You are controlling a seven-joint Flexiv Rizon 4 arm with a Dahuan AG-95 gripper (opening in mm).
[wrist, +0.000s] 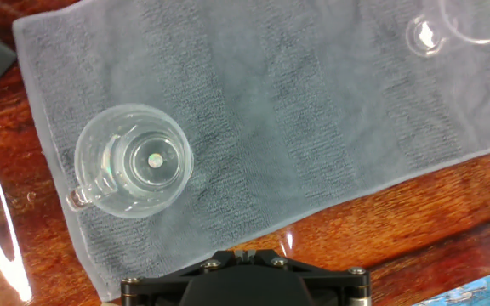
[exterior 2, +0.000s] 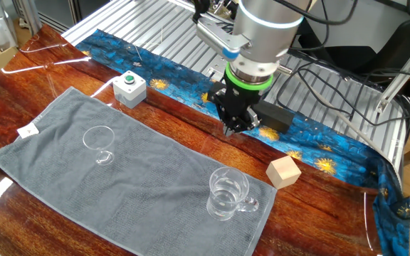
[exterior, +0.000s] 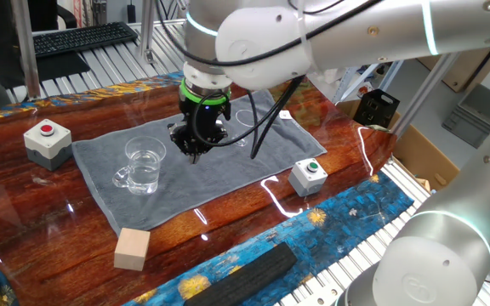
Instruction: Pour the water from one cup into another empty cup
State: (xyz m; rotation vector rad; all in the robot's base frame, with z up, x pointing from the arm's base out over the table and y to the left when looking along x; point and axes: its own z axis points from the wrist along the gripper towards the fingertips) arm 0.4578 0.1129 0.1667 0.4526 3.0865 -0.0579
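Two glasses sat on the grey towel [exterior 2: 155,171], the mug [exterior 2: 228,193] with water at one end, off to the hovering gripper [exterior 2: 235,128]'s side, handle outward; its jaws were closed.

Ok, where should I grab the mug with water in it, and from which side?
Take the mug by its side handle, or across the wall just under the rim if the fingers span it. It stands upright on the towel, with open cloth around it, so come in level from the handle side. A grip from above would likely block the rim for pouring. The gripper hangs above the towel.
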